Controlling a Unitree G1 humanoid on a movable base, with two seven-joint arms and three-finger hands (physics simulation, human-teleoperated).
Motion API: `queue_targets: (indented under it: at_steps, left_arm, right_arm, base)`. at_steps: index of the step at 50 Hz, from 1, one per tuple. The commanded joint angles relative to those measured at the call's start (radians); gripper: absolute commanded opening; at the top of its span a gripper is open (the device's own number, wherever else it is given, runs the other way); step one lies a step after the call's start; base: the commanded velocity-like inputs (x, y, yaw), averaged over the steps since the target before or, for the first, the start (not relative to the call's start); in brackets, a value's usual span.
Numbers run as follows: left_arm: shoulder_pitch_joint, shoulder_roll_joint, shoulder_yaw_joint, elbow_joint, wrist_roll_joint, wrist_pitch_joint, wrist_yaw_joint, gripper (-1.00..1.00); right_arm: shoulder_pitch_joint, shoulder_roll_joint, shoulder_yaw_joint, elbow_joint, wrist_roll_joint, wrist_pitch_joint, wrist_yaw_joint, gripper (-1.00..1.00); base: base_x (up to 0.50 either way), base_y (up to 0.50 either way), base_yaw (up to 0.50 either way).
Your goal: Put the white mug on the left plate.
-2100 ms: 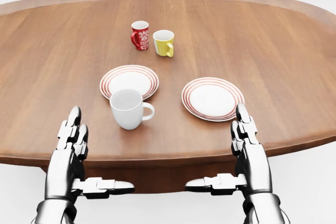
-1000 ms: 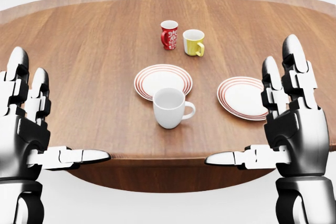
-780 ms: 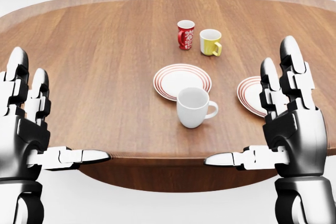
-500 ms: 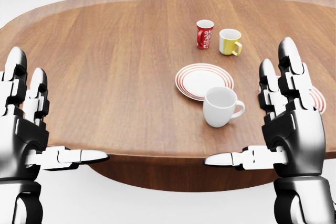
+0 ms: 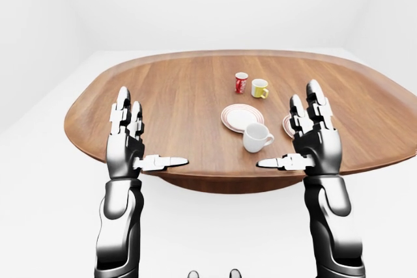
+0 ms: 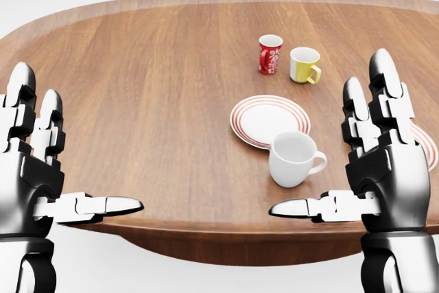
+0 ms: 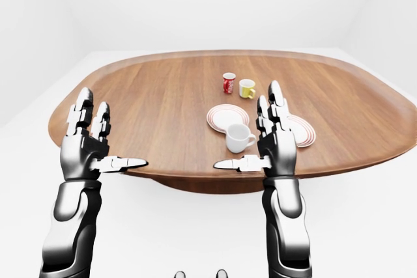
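The white mug stands upright on the wooden table, handle pointing right, right of centre in the head view. It is just short of the near rim of the left red-ringed plate, which is bare. My right hand is open, fingers up and thumb pointing left, just right of the mug and nearer the table's edge. Far to the left my left hand is open in the same pose, holding nothing. The right plate is mostly hidden behind my right hand in the head view.
A red patterned mug and a yellow mug stand side by side beyond the left plate. The table's near edge curves just past my thumbs. White floor and walls surround the table.
The whole picture has shifted: the mugs and plates slid right, then slightly lower and nearer, so the camera moved. Both hands rose from low to upright and stay open.
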Motion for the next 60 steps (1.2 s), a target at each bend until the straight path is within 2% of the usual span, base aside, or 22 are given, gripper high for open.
queue_targets:
  at_steps: [1, 49, 60]
  left_arm:
    - [0.001, -0.001, -0.001, -0.002, 0.000, 0.000, -0.001, 1.00]
    - [0.002, -0.001, 0.001, 0.002, -0.003, 0.000, -0.001, 1.00]
    - [0.001, 0.000, 0.002, 0.000, -0.004, 0.000, -0.001, 1.00]
  right_arm:
    - [0.000, -0.002, -0.004, -0.007, 0.012, 0.000, 0.004, 1.00]
    - [0.004, -0.001, 0.000, -0.007, 0.011, 0.000, 0.013, 1.00]
    - [-0.016, -0.004, 0.001, 0.027, -0.029, 0.000, -0.020, 1.00]
  base:
    - [0.50, 0.00, 0.00]
    - [0.50, 0.00, 0.00]
    - [0.44, -0.03, 0.00]
